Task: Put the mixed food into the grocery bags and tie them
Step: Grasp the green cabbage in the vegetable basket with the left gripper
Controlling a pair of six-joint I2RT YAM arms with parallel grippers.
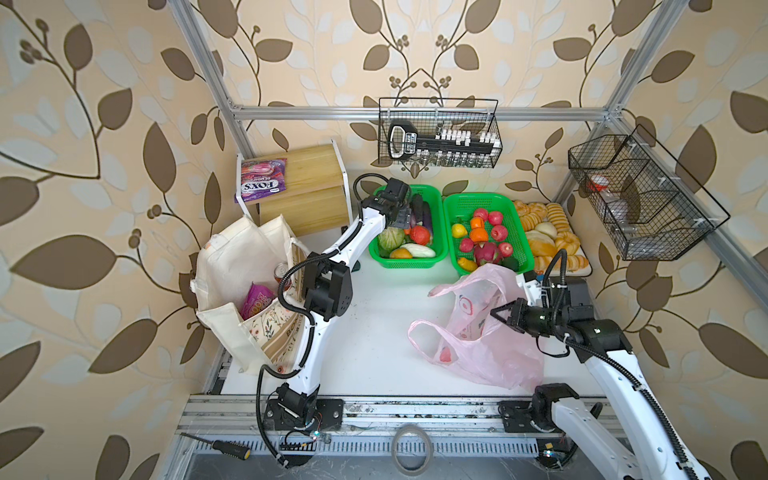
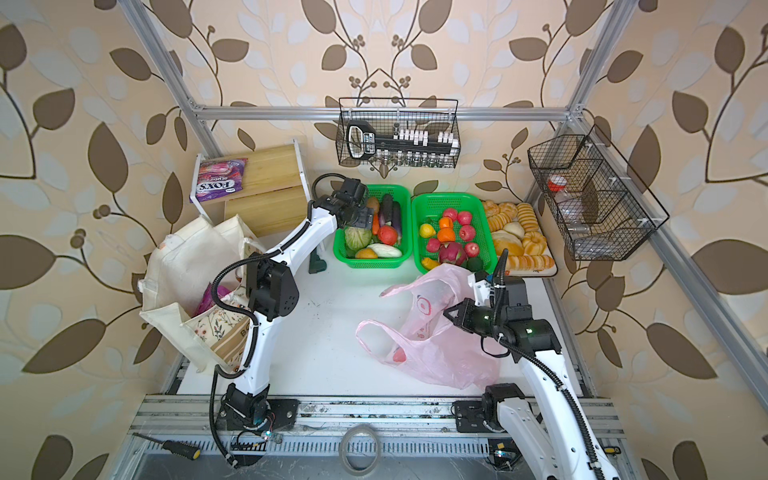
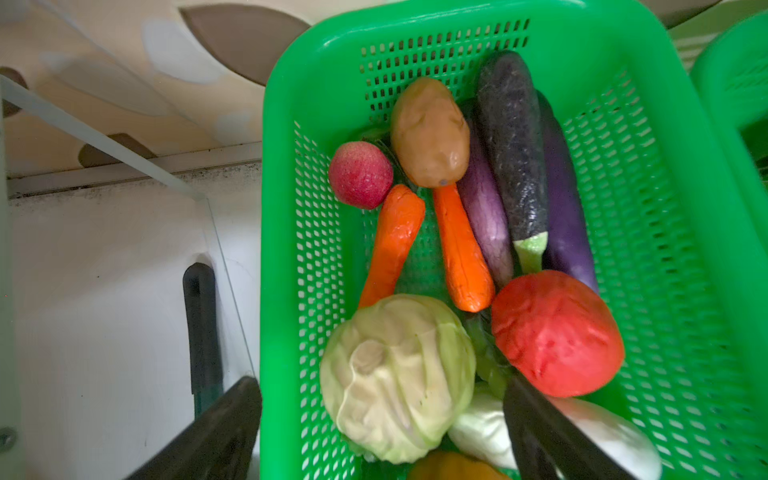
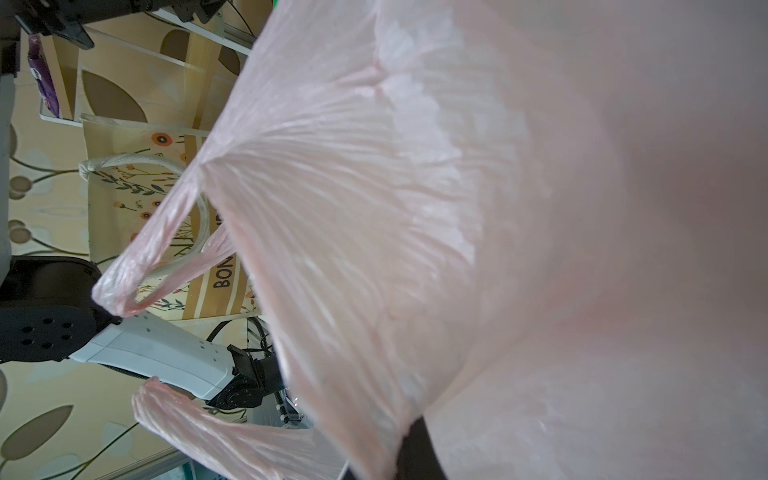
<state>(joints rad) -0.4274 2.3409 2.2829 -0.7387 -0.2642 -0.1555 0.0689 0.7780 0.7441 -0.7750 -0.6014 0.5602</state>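
Largely veiled by pink bag (image 4: 415, 208), right hand (image 1: 497, 312) clenches it; left hand (image 1: 402, 219) gapes over cabbage (image 3: 395, 378).

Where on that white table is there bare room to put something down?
The bare middle of the white table, bordered by the canvas tote, the pink plastic bag and the green baskets. The back row is crowded: produce-filled baskets, bread rolls beside them.

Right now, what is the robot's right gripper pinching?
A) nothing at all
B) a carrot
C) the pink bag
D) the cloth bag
C: the right gripper is shut on the pink bag, and the thin plastic bunches up toward it in the right wrist view.
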